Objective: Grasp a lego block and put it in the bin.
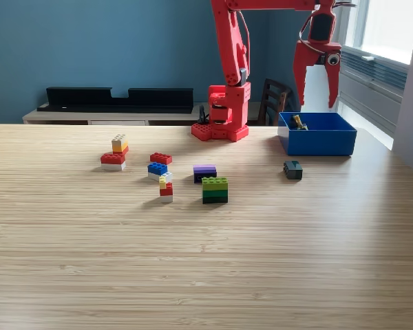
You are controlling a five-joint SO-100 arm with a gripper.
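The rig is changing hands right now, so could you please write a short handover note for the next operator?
End effector: open, empty, hanging above the bin.
Bin: at the exterior view's right, with one small piece inside.
Done: apparently one drop.
Left: a dark block just in front of the bin, then the purple block, green block and the red, blue and yellow blocks further left on the table.

Daylit and sharp, blown out at the window

Daylight comes from the window (392, 27) at the far right of the exterior view, which is overexposed to white. My counter (206, 275) is evenly bright with a pale sheen at the far right. The blocks cast short, soft shadows toward the left. Focus is crisp, with no visible blur or edge warping.
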